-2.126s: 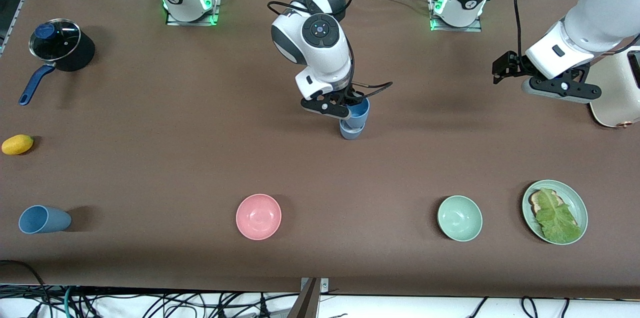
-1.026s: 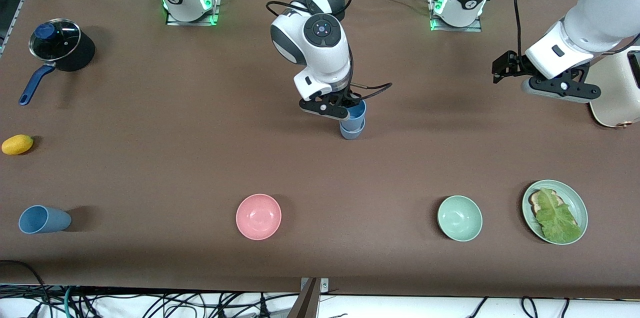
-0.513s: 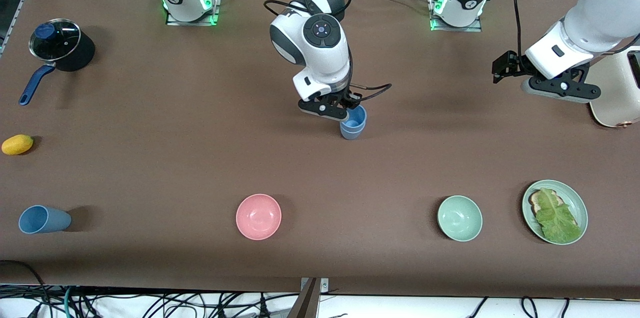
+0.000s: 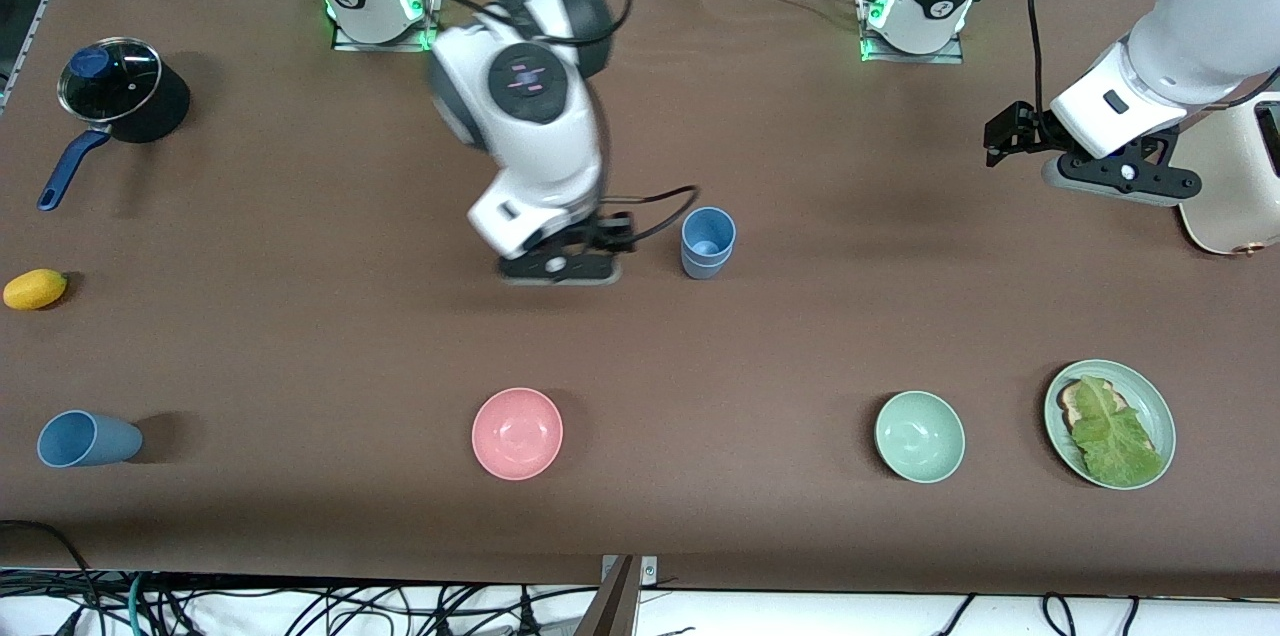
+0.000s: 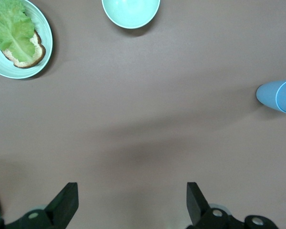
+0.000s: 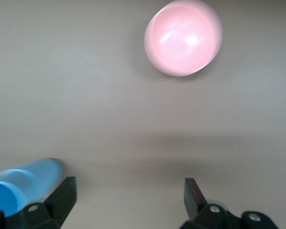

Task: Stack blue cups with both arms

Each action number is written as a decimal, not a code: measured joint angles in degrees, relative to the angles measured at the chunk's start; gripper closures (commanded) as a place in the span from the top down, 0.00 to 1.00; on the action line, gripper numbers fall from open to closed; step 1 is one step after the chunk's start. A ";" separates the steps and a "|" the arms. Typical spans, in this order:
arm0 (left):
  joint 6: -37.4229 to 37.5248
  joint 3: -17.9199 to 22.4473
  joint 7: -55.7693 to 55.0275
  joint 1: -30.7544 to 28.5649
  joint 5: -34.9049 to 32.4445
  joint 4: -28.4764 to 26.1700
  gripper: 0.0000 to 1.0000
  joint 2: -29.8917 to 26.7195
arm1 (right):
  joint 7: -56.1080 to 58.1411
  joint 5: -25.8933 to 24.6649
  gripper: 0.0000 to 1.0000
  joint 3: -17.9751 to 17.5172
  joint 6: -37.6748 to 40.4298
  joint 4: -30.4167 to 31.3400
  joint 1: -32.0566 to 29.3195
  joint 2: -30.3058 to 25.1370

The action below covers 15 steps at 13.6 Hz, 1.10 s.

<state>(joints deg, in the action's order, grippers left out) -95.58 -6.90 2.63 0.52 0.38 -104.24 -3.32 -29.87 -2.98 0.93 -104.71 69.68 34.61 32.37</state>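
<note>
Two blue cups (image 4: 708,242) stand nested upright near the table's middle; the stack also shows in the left wrist view (image 5: 281,95) and, blurred, in the right wrist view (image 6: 24,179). A third blue cup (image 4: 85,439) lies on its side near the front edge at the right arm's end. My right gripper (image 4: 608,234) is open and empty (image 6: 128,195), beside the stack on the side toward the right arm's end, apart from it. My left gripper (image 4: 1008,141) waits open and empty (image 5: 129,205) over bare table toward the left arm's end.
A pink bowl (image 4: 517,433) and a green bowl (image 4: 919,436) sit nearer the front camera. A plate (image 4: 1160,406) with bread and lettuce is beside the green bowl. A lidded pot (image 4: 110,86) and a yellow fruit (image 4: 35,289) are at the right arm's end. A white appliance (image 4: 1235,186) is at the left arm's end.
My right gripper has let go of the upper cup and swung away toward the right arm's end. The upper cup now sits lower in the bottom cup. The left arm has not moved.
</note>
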 measured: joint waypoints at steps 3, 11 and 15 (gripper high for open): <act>0.01 0.00 0.00 0.00 0.00 0.00 1.00 0.00 | 12.39 7.48 1.00 8.66 8.87 0.40 -2.38 -5.65; 0.03 0.00 0.00 0.00 0.00 0.00 1.00 0.01 | 27.22 8.90 1.00 23.70 20.57 9.03 -2.64 -19.12; 0.04 0.00 0.00 0.00 0.00 0.00 1.00 0.01 | 31.59 8.91 1.00 19.13 22.18 9.13 -12.08 -21.27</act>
<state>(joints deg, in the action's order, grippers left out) -95.54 -6.90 2.63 0.52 0.38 -104.24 -3.30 1.72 5.93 20.06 -82.53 78.81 22.53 11.09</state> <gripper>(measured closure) 0.000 0.000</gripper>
